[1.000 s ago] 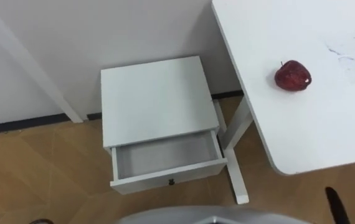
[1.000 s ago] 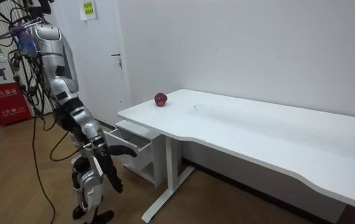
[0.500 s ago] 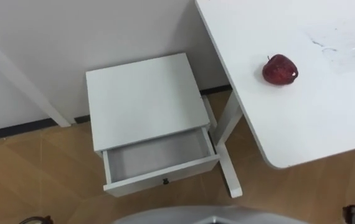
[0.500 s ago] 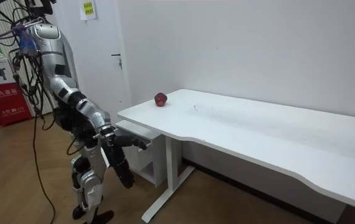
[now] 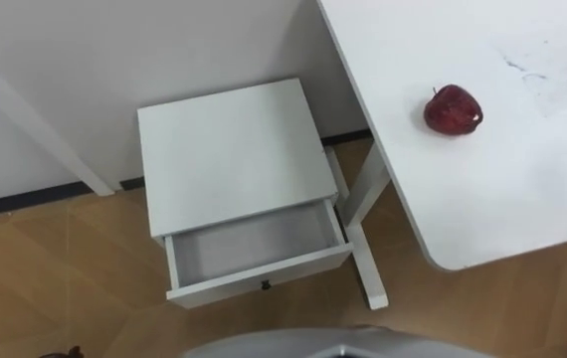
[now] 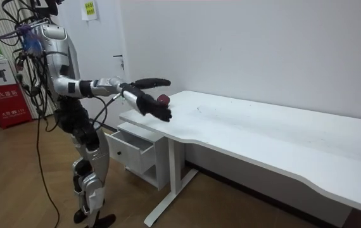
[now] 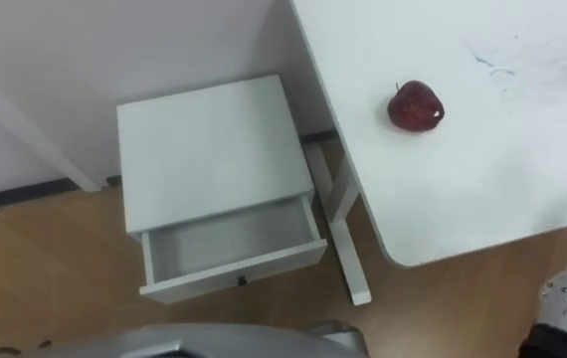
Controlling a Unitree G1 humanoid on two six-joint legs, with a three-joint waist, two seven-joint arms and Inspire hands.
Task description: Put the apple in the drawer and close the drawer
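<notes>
Right robot hand hovers released by the apple [image 5: 453, 108] on the counter [image 5: 522, 189]; best wrap it squarely before the drawer [image 5: 254, 249].

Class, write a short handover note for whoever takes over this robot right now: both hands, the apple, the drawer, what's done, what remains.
Left hand: down at the robot's side.
Right hand: open, empty, held out toward the table.
Apple: on the table, untouched.
Drawer of the nightstand: open, nothing inside.
Done: nothing yet.
To do: grasp apple, place it in drawer, close drawer.
</notes>
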